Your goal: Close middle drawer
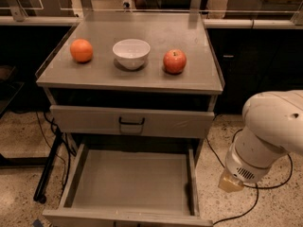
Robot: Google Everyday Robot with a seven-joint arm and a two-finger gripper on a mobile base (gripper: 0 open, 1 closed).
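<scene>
The middle drawer is pulled far out of the grey cabinet, and its long shallow tray lies open and empty. Its front runs along the bottom edge of the camera view, and its handle is out of view. Above it, the taller drawer front with a black handle is pushed in. My gripper is in view. Its tan fingers show below a white arm segment, to the right of the open drawer and apart from it.
On the cabinet top stand an orange, a white bowl and a red apple. A black cable lies on the speckled floor at the right. A black stand leg slants at the left.
</scene>
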